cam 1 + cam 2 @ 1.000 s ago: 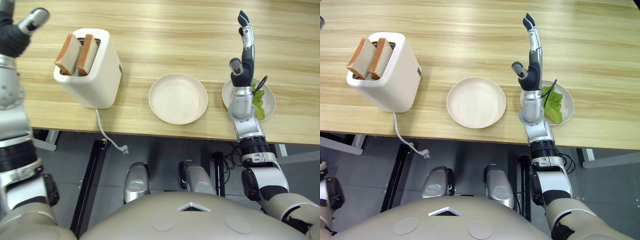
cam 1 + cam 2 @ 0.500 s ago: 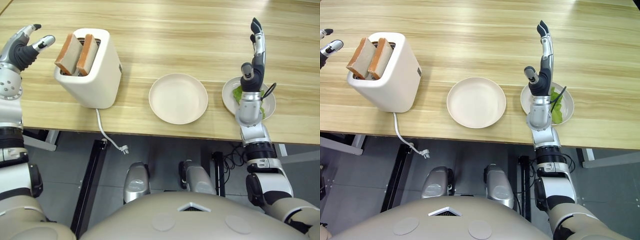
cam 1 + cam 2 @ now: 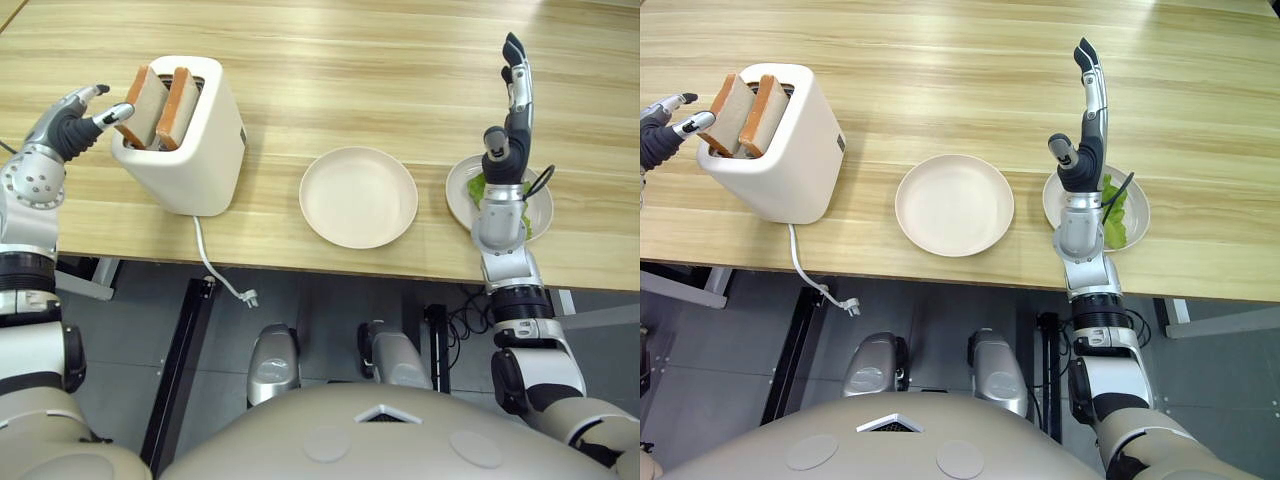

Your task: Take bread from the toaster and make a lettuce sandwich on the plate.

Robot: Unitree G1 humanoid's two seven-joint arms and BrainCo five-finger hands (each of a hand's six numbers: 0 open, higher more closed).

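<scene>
So the left hand [image 3: 62, 130] is over at the far left with its fingers loosely spread and nothing in its grip. The fingertips [image 3: 118, 110] point toward 3 o'clock and sit right up against the nearer of the two slices of toasted bread [image 3: 145, 100]; I honestly can't tell if they touch it or are just beside it. Both slices stand side by side in the slots of the white toaster [image 3: 200, 150], sticking up out of the top and leaning a bit to the left. A white power cord [image 3: 212, 262] runs from the toaster's front toward 6 o'clock and hangs off the edge of the light wooden surface [image 3: 330, 60]. The right hand [image 3: 510, 120] is flat open with its fingers straight, pointing at 12 o'clock and the thumb out to the side, holding nothing. It hangs above a small pale dish [image 3: 545, 205] with the green lettuce [image 3: 1115, 218] lying in it, the leaf partly hidden behind the wrist. Between the two, the round cream plate [image 3: 358, 197] sits near the front edge, with the toaster well off at its 9 o'clock and the lettuce dish close by at its 3 o'clock.
</scene>
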